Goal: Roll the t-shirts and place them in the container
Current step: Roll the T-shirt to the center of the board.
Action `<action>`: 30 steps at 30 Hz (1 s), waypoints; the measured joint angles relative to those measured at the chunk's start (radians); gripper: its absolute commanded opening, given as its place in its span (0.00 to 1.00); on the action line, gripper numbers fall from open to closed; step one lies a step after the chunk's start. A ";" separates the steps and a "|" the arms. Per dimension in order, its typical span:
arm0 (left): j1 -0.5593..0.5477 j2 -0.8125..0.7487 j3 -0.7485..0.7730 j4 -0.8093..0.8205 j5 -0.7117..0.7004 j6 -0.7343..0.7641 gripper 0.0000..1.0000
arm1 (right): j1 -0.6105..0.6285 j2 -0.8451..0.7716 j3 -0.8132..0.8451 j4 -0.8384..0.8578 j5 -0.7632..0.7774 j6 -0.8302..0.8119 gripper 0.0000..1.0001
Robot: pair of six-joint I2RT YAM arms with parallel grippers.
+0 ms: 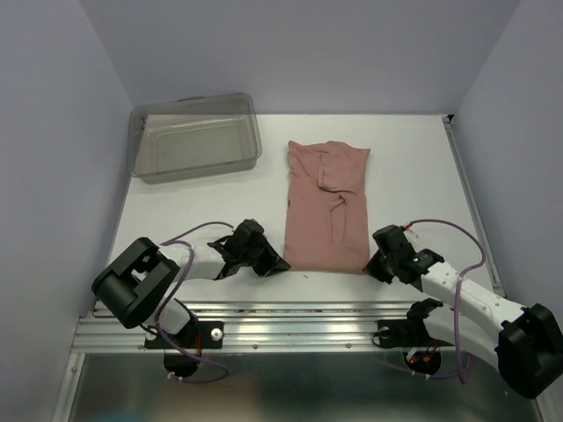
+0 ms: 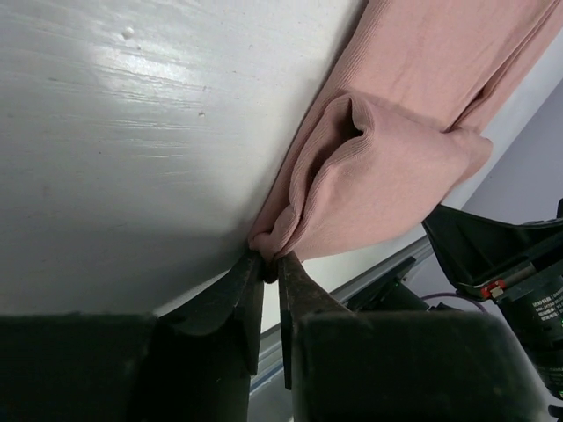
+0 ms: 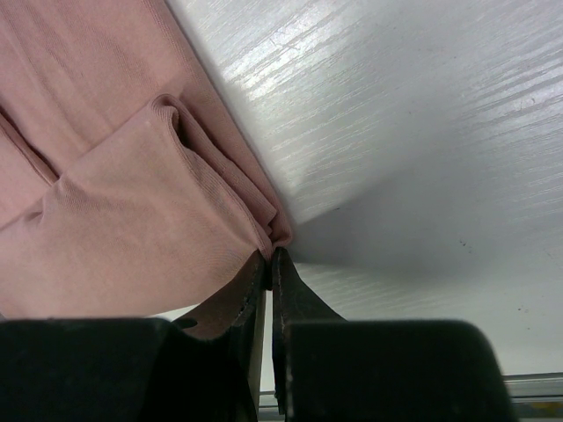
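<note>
Broadly, the white table (image 1: 413, 176) carries a clear grey bin (image 1: 193, 105) at its far left corner. The pink t-shirt (image 1: 325, 207), folded into a long strip, lies flat mid-table and runs from near the front edge toward the far edge. At the strip's near-left corner the left gripper (image 1: 274, 262) pinches the fabric, its jaws almost together. At the near-right corner the right gripper (image 1: 374, 264) is clenched on the hem, with cloth caught between its tips.
</note>
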 measured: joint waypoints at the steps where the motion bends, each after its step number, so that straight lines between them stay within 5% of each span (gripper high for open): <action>1: 0.000 0.001 0.000 -0.002 -0.002 0.000 0.06 | 0.000 0.000 0.000 0.000 0.000 0.000 0.04; 2: 0.000 0.001 0.000 -0.005 -0.003 0.002 0.00 | 0.000 0.000 0.000 0.000 0.000 0.000 0.03; 30: 0.041 -0.027 0.229 -0.378 -0.056 0.065 0.00 | 0.000 -0.040 0.082 -0.069 0.005 -0.024 0.02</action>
